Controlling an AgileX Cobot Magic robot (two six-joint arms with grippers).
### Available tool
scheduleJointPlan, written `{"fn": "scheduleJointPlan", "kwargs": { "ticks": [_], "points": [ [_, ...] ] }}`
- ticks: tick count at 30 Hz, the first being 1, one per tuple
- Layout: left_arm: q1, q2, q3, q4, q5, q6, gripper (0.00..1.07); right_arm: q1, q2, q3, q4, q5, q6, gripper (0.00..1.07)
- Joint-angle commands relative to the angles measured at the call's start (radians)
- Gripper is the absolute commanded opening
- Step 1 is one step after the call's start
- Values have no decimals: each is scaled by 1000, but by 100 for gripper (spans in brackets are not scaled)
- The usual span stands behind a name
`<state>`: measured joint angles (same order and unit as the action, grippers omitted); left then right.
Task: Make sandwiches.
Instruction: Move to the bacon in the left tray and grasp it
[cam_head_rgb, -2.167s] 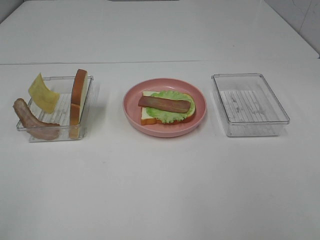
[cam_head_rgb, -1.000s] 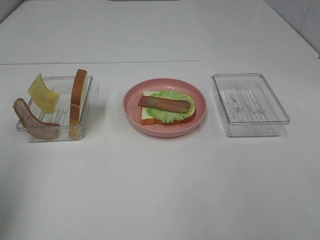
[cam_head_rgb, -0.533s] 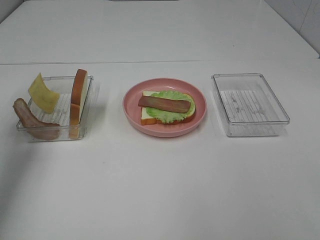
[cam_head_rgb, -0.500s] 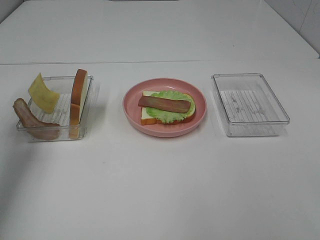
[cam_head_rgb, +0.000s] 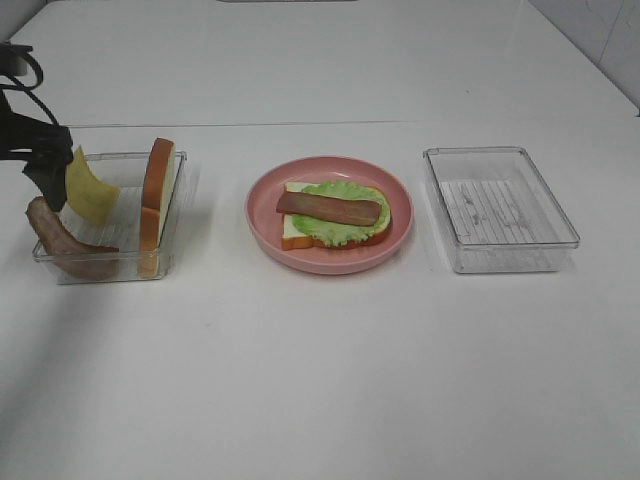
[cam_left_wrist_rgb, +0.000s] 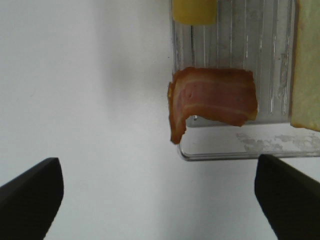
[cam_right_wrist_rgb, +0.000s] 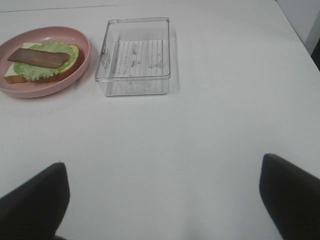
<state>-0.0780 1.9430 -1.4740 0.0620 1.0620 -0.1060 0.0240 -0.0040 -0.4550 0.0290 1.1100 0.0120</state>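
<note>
Jaws, left: spread wide, nothing between them; left gripper (cam_left_wrist_rgb: 159, 200) hangs at the outer edge of the left tray (cam_head_rgb: 105, 157).
Jaws, right: spread wide, holding nothing; right gripper (cam_right_wrist_rgb: 160, 200) over bare tabletop (cam_head_rgb: 320, 380), well apart from the food.
Nearest the left gripper: spare bacon strip (cam_left_wrist_rgb: 212, 97), draped over the tray rim with one end hanging outside; cheese slice (cam_head_rgb: 88, 187) leaning just beyond it.
Also in left tray: bread (cam_head_rgb: 157, 185) on edge against the wall nearest the plate (one slice or two, cannot tell).
Plate: pink plate (cam_head_rgb: 262, 225) at centre carries the half-built sandwich (cam_head_rgb: 315, 236): bottom bread (cam_head_rgb: 292, 232), lettuce (cam_head_rgb: 350, 228) on it, bacon (cam_head_rgb: 328, 208) on top.
Right tray: clear right tray (cam_head_rgb: 500, 262), nothing visible in it.
Done: base, lettuce, one bacon strip.
Left, by my reckoning: cheese, perhaps the second bacon, then top bread to close.
Step in hand: likely a pick from the left tray; which piece is unclear.
</note>
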Motion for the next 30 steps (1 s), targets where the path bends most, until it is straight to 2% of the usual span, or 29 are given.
{"fn": "scheduleJointPlan", "kwargs": {
  "ticks": [1, 12, 17, 19, 20, 21, 22, 23, 24, 30],
  "points": [
    [-19, 55, -27, 1, -46, -36, 101, -5, -23, 3, -2, -10, -3, 96],
    [-46, 130, -38, -6, -100, -35, 100, -5, -21, 3, 0, -10, -3, 96],
    [-46, 131, -39, -5, -99, -26, 97, -5, -21, 3, 1, -10, -3, 96],
    [-46, 131, -39, -5, -96, -19, 81, -5, -21, 3, 1, -10, -3, 96],
    [-46, 131, -39, -5, -96, -19, 81, -5, -21, 3, 1, -10, -3, 96],
    [-46, 131, -39, -5, -96, -19, 67, -5, -21, 3, 1, -10, -3, 96],
    [-46, 131, -39, -5, -96, -19, 67, -5, -21, 3, 1, -10, -3, 96],
    [-46, 131, -39, -5, -96, -20, 56, -5, -21, 3, 1, -10, -3, 96],
    [-46, 131, -39, -5, -96, -23, 53, -5, -21, 3, 1, -10, -3, 96],
    [-46, 131, -39, -5, -96, -36, 53, -5, -21, 3, 1, -10, -3, 96]
  ]
}}
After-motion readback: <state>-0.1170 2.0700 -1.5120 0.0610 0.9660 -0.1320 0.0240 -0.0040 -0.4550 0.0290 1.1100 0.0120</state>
